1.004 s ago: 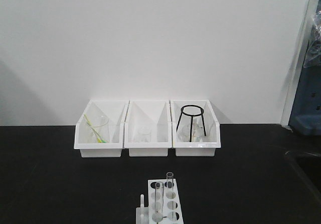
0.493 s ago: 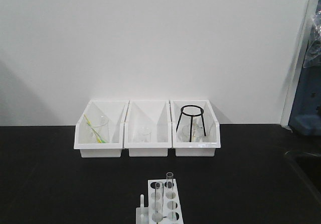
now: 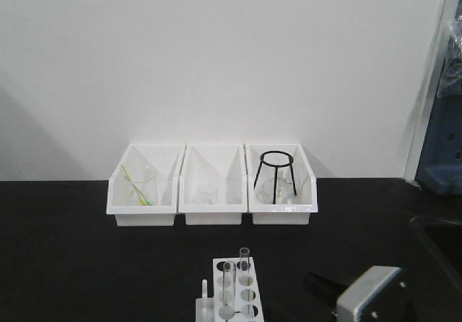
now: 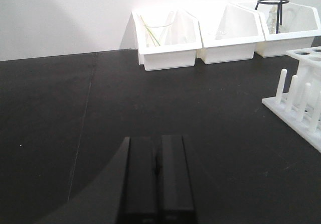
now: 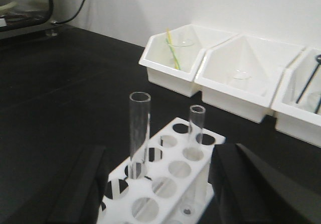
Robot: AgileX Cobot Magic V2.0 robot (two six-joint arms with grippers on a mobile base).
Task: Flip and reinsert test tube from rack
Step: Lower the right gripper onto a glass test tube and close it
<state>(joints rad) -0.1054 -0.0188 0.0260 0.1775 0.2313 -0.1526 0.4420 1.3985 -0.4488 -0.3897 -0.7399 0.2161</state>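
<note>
Two tubes: near tube (image 5: pixel 139 133), far tube (image 5: pixel 196 126), upright in rack (image 5: pixel 198 184).
Handling: light, stiff, slick, fragile glass; likely grip mid-shaft, gently.
Right pincer (image 5: pixel 161 153): apart, flanking rack.
Left pincer (image 4: pixel 156 148): together, left of rack.

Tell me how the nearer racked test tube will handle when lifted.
The test tube looks like thin clear glass, so probably fragile and slippery. Standing upright in the rack, it should lift straight out. Round-bodied, it would likely roll if laid down.
</note>
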